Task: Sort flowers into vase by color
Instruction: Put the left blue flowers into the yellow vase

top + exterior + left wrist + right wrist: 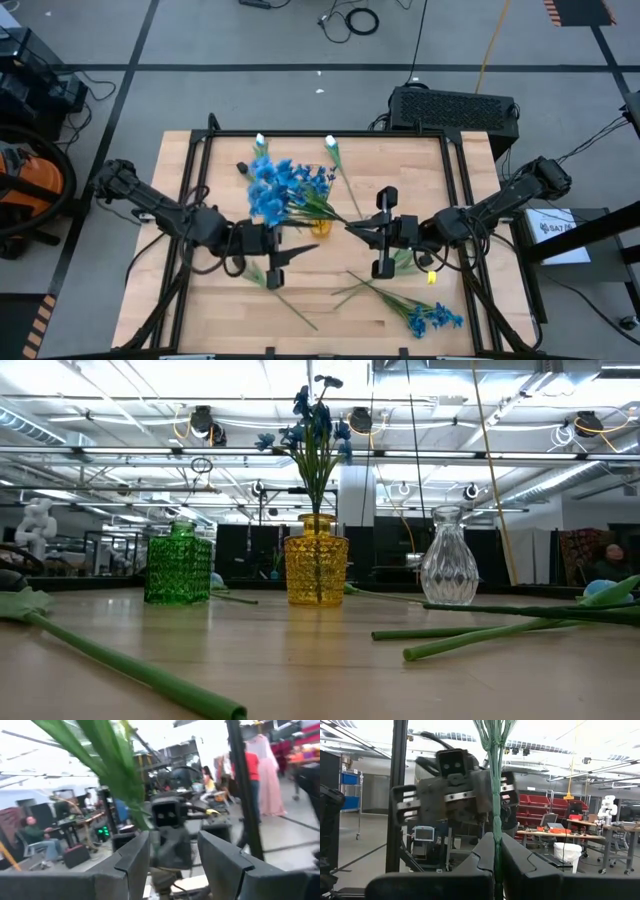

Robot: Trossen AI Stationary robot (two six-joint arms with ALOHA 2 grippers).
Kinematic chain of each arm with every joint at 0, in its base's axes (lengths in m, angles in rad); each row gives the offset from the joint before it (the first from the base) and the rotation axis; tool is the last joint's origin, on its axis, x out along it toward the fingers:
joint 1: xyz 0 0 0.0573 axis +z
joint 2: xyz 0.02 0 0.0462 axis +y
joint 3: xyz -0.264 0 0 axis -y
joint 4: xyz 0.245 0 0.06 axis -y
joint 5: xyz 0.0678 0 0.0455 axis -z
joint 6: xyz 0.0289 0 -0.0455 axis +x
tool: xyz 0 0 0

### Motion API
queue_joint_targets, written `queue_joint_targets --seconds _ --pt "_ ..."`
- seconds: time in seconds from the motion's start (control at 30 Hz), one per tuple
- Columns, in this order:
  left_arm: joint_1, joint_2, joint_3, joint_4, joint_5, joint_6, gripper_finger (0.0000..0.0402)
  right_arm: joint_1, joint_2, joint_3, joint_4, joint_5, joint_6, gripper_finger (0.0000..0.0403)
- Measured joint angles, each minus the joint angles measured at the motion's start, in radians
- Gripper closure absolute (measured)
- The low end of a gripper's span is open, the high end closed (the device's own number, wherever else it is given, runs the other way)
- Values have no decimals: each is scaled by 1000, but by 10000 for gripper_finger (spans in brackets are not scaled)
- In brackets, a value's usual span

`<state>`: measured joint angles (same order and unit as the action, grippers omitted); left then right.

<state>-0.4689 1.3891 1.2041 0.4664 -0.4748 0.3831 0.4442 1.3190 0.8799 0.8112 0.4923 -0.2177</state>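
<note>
In the right wrist view my right gripper (495, 851) is shut on a thin green flower stem (495, 795) that runs up at a slant and branches above it. From above, this gripper (352, 229) sits mid-table beside a big bushy blue cluster (277, 186). My left gripper (300, 250) faces it, open (172, 855), touching nothing I can see; a green leaf (117, 775) passes close in front. A yellow vase (317, 570) holds a blue flower (315, 420). Neither gripper shows in the low view. My right gripper pinches the green stem (495, 827) between its two fingers. The fingers come level, from the table's right side, and lie across the stem. The stem leans toward the table's left side in the hold and rises above the fingers; its lower end is hidden behind them.
A green vase (180, 566) stands left of the yellow one, a clear glass vase (448, 560) right of it. Two white tulips (260, 141) (331, 143) lie near the far edge. A blue flower (435, 318) and loose green stems (285, 295) lie near the front.
</note>
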Motion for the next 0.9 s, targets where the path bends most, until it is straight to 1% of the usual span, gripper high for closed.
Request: queue_joint_targets --seconds 0.1,0.3,0.4,0.6,0.7,0.83,0.9 --pt "14 -10 0 26 12 -8 228 0 0 0 -1 0 -3 397" --pt "32 -10 1 -36 33 -2 228 -2 0 0 -8 0 1 397" --pt "32 -10 1 -38 36 -3 228 -3 0 1 -18 0 10 397" --pt "37 -11 1 53 54 -16 228 -6 0 1 -30 0 21 397" --pt "47 -11 1 77 73 -59 228 -6 0 1 -30 -3 22 397" --pt "91 -11 1 80 81 -117 228 -13 0 1 -30 -56 23 397" --pt "117 -10 1 62 115 -159 228 -14 0 1 -31 -55 26 397"
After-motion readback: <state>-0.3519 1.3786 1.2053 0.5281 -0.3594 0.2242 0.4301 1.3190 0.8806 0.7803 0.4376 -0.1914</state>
